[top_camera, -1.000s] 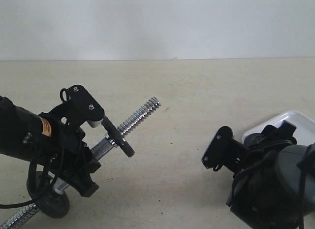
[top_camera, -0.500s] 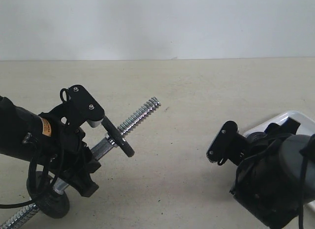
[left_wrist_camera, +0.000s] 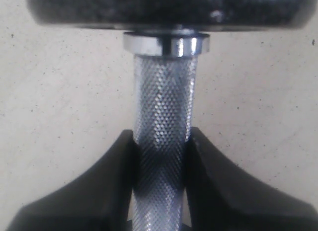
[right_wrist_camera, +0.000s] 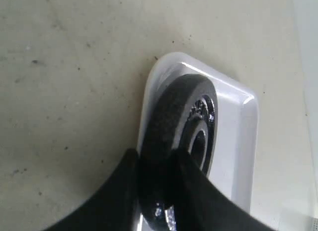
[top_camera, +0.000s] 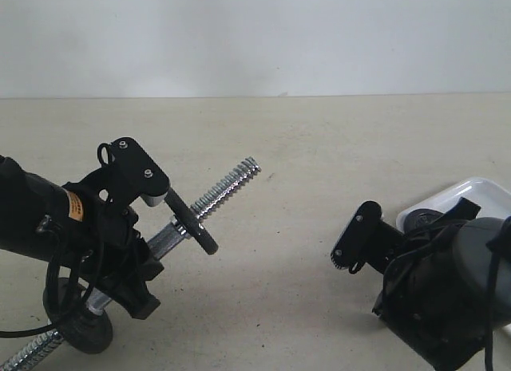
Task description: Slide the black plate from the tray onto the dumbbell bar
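Left gripper (left_wrist_camera: 161,184): it's clamping the bar (left_wrist_camera: 164,102), one finger pressing on each side of the cross-hatched shaft, and holding it up off the table (top_camera: 303,148).
Small discs: one black disc (top_camera: 194,223) is sitting on the bar just past the fingers, and another (top_camera: 84,329) is hanging low at the near end.
Bar's long axis: it's slanting up from the lower left, and its bare threaded tip (top_camera: 239,173) is pointing to the upper right, out over open table.
Gap: the tip and the tray are standing well apart, with nothing lying between them.
Right gripper (right_wrist_camera: 156,186): it's pinching the black plate (right_wrist_camera: 171,121) edge-on, a finger pressing on each face.
Black plate: it's standing on its rim over the near corner of the tray, its centre hole showing beside one finger. Whether it's touching the tray floor, I can't tell.
Tray (top_camera: 479,191): it's lying at the far right, half hidden behind the right arm.
Coming move: this is looking like the right arm's job. The plate is lying to the right of the tip, so the hole has to be turned square to that slanted axis before it goes on. A slight tilt and the rim of the hole is likely catching on the threads.
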Tool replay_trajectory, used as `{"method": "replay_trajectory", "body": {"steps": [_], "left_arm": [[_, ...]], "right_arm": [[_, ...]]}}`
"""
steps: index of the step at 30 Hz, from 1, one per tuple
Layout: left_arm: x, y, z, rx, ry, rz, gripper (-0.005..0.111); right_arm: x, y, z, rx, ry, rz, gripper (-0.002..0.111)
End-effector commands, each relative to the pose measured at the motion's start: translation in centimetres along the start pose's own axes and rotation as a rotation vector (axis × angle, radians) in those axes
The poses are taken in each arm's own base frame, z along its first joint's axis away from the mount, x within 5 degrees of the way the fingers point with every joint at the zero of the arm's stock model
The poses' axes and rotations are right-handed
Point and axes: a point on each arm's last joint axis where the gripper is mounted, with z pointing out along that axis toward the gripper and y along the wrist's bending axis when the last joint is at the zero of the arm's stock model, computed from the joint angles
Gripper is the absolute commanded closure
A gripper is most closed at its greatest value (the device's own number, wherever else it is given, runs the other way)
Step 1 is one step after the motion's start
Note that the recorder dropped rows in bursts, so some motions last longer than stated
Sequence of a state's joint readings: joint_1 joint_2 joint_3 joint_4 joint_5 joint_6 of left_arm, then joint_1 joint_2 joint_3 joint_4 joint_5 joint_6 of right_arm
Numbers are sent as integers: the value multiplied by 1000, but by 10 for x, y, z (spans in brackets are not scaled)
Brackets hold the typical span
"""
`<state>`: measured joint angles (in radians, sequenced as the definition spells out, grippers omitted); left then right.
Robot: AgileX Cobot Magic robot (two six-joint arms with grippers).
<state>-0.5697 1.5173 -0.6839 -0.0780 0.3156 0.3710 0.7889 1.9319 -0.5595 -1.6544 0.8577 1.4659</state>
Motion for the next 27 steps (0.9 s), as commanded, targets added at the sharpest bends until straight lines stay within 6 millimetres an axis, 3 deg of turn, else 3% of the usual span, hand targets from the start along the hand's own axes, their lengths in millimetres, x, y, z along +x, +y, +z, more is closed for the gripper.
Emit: {"method": "replay_trajectory", "body": {"steps": [1,10,27], "left_arm": [[-57,21,-34,-220,-581,-3,102],[-57,21,-34,-220,-581,-3,102],[-57,21,-34,-220,-581,-3,102]], "right_arm": [[5,7,2,-47,25,-5,108],[5,6,2,-34,30,28,108],[-1,-17,-13,8,-13,137,108]]}}
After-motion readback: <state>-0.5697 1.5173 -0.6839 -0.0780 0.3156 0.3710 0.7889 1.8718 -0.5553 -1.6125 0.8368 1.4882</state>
